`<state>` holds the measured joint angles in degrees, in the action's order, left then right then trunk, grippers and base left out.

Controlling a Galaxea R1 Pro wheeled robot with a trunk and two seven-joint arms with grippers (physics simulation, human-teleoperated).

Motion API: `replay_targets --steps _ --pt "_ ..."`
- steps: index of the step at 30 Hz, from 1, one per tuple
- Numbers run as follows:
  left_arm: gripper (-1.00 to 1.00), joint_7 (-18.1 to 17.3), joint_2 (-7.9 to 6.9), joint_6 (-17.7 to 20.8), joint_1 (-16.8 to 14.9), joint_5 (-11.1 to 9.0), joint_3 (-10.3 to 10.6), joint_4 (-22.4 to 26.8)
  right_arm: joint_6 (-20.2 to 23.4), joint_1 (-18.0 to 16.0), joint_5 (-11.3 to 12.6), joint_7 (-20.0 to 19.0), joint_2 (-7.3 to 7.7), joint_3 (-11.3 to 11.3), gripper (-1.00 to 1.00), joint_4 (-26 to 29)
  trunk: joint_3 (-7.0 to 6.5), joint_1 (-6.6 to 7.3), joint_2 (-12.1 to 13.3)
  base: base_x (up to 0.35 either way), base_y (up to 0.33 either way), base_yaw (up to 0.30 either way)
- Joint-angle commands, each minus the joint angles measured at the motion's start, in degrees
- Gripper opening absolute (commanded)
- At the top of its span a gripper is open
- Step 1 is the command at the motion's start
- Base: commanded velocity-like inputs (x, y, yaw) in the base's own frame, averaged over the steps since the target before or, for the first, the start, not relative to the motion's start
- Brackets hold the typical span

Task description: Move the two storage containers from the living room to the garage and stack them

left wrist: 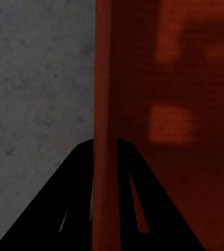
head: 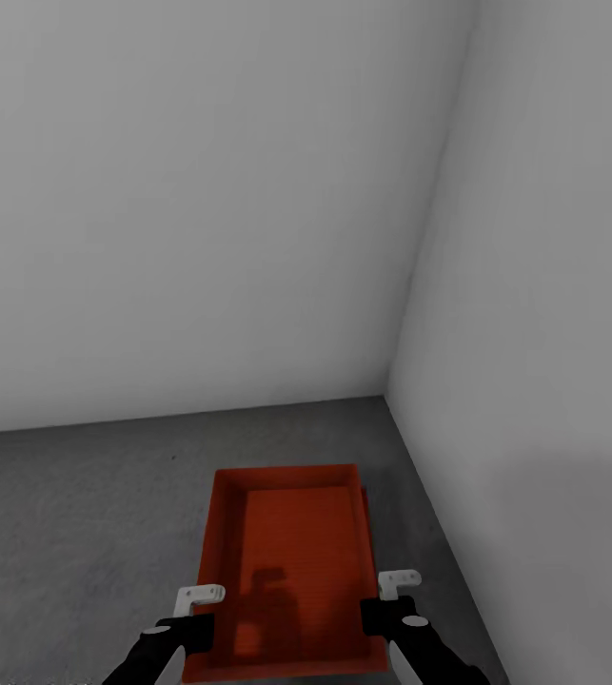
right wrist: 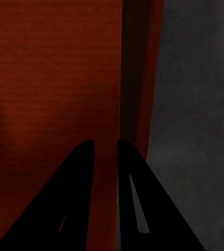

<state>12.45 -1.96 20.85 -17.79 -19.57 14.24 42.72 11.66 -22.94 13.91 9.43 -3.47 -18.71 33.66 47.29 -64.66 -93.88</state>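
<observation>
1. Left gripper [head: 189, 614]: at about 7 o'clock in the head view. In the left wrist view its two fingers [left wrist: 65, 209] straddle the bin's left wall, one outside, one inside. The jaws are pressed onto that wall, pinching it. Judgement: a rim pinch is used because the wall is thin and the bin too wide for one gripper to span.

2. Bin [head: 291, 561]: orange-red, open top up, empty, at 6 o'clock in the head view, level between the two arms. It sits low over the grey concrete floor [head: 77, 514]; the pictures do not show whether it touches the floor or hangs just above it. A dark edge shows beside the bin's far right corner; what it belongs to cannot be told.

3. Right gripper [head: 393, 604]: at about 5 o'clock in the head view. In the right wrist view its fingers [right wrist: 75, 198] bracket the bin's right wall and are closed on it, mirroring the left. Judgement: opposed grips on the two long walls keep the bin from tipping.

4. Walls [head: 201, 190]: plain grey-white, meeting in a corner at 1 o'clock. Judgement: the bin is in the garage, near the corner, at the set-down stage.
</observation>
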Motion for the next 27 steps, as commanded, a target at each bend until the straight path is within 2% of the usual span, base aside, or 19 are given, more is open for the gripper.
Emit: replay_targets --steps 1,9,20,27 --pt "-1.0 0.6 -0.06 0.0 -0.1 -1.4 0.5 2.5 0.2 0.0 1.2 0.3 0.05 -0.5 -1.0 0.0 0.14 0.01 0.0 0.0 0.0 0.0" --pt "-1.0 0.6 -0.06 0.0 -0.1 -1.4 0.5 2.5 0.2 0.0 1.2 0.2 0.05 -0.5 -1.0 0.0 0.57 0.01 0.0 0.019 0.0 0.0" --pt "-1.0 0.6 -0.06 0.0 -0.1 -1.4 0.5 2.5 0.2 0.0 1.2 0.3 0.05 -0.5 -1.0 0.0 0.7 0.01 0.0 0.232 0.0 0.0" --pt "-1.0 0.6 -0.06 0.0 -0.1 -1.4 0.5 2.5 0.2 0.0 1.2 0.3 0.05 -0.5 -1.0 0.0 0.94 0.01 0.0 0.056 0.0 0.0"
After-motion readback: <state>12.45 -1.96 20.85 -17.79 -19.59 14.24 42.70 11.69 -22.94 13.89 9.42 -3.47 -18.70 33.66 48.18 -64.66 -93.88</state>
